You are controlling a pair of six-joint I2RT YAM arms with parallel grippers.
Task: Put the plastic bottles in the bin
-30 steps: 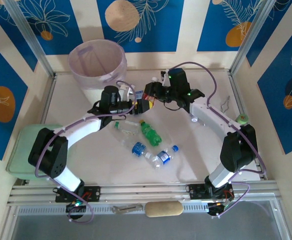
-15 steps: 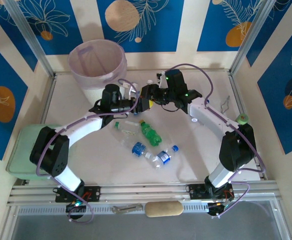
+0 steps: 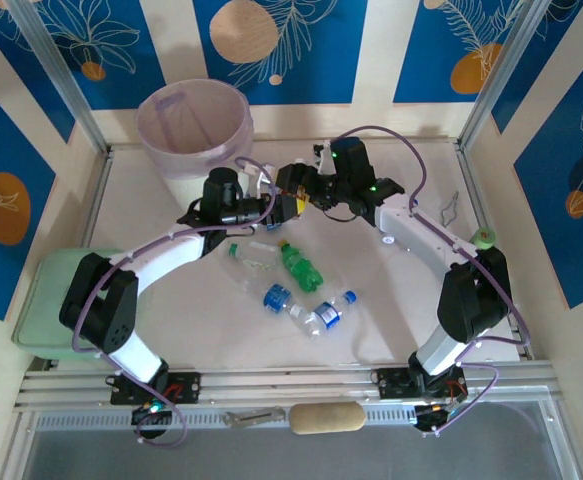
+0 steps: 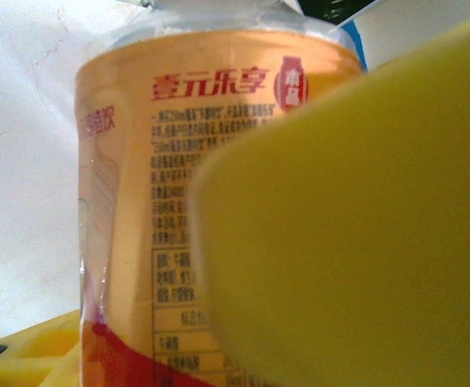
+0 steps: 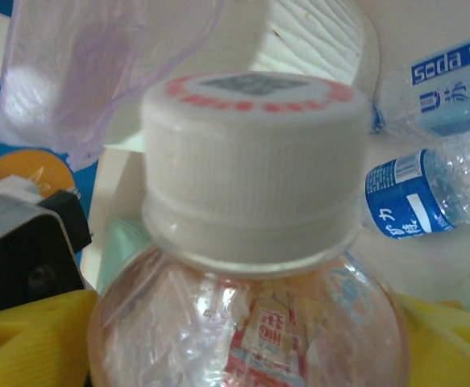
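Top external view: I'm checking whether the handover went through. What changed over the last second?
The right tool carried the orange-labelled bottle leftward to the left tool, which closed around it. Whether the right has released is unclear. The loose bottles and bin stayed put.

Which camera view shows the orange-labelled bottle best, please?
Right wrist: the orange-labelled bottle is close, its white cap and clear shoulder unblocked. Left wrist shows its label half behind a blurred yellow finger; top external shows little.
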